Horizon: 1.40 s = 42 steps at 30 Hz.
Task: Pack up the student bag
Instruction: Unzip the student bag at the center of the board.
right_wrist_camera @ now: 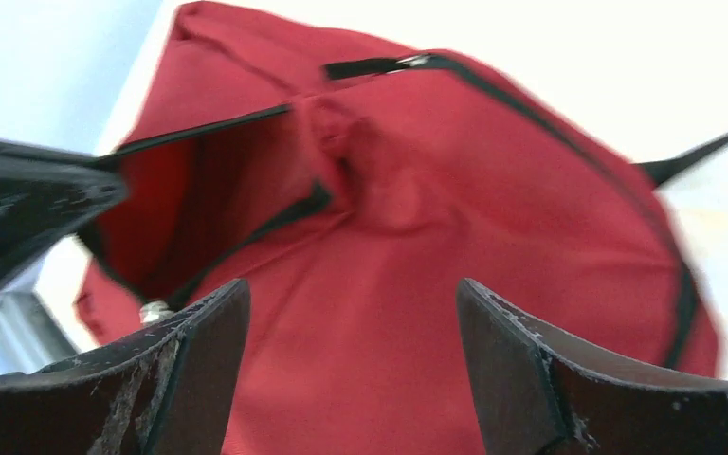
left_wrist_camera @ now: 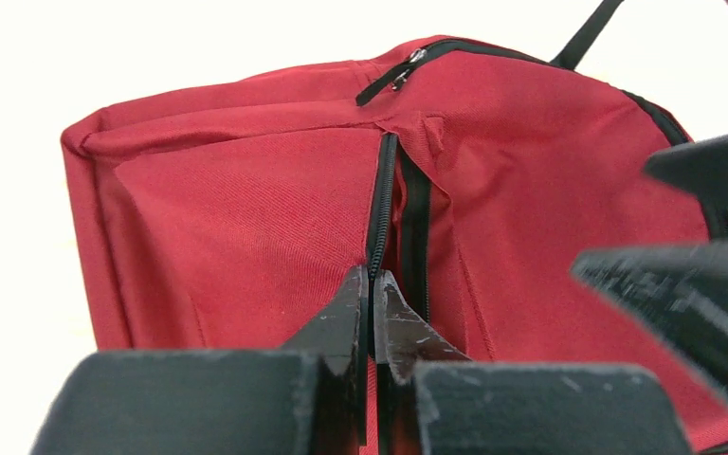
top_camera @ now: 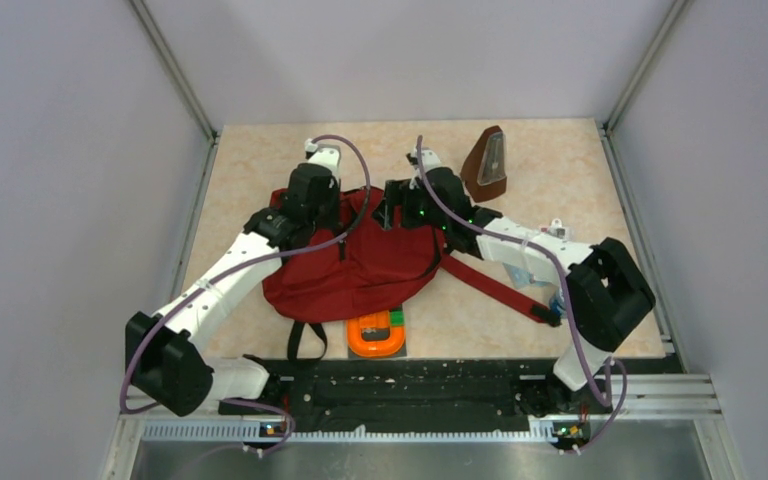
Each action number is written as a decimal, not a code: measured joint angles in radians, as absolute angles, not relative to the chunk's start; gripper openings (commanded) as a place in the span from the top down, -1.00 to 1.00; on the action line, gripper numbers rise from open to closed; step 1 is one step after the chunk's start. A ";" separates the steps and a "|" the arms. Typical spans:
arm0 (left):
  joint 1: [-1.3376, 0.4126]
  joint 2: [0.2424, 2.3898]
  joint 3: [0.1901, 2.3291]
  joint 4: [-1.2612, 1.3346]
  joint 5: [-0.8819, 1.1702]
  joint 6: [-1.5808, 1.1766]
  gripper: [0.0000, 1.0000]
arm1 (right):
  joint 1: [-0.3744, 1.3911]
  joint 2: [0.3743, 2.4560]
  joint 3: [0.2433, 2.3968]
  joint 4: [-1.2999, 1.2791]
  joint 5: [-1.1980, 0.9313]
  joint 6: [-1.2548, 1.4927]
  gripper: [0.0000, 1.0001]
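Overhead, we see the student bag [top_camera: 360, 265] lying flat on the table [top_camera: 580, 170], both arms reaching over its far end and an orange case [top_camera: 377, 335] at its near edge. From the left wrist, our left gripper [left_wrist_camera: 372, 284] is pinched tight on the bag's black zipper [left_wrist_camera: 380, 209]. From the right wrist, our right gripper [right_wrist_camera: 353, 294] hangs with jaws wide apart just above the red fabric, beside the gaping opening.
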State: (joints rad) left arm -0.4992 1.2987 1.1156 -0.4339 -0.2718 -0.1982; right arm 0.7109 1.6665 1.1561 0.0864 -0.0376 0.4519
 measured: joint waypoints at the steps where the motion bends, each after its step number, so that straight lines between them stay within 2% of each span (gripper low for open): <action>1: -0.497 1.299 1.116 -0.434 -0.260 -0.202 1.00 | 0.725 1.668 1.155 0.101 -0.056 0.477 -0.56; 6: -0.491 1.298 1.115 -0.434 -0.212 -0.209 1.00 | 0.805 1.698 1.153 0.158 -0.138 0.588 -0.35; 13: -0.491 1.298 1.106 -0.430 -0.175 -0.211 1.00 | 0.842 1.777 1.150 0.243 -0.212 0.715 -0.20; 27: -0.491 1.298 1.097 -0.428 -0.157 -0.212 1.00 | 0.839 1.794 1.021 0.423 -0.168 0.826 -0.25; 42: -0.491 1.298 1.097 -0.422 -0.145 -0.212 1.00 | 0.793 1.780 0.947 0.555 -0.231 0.970 -0.28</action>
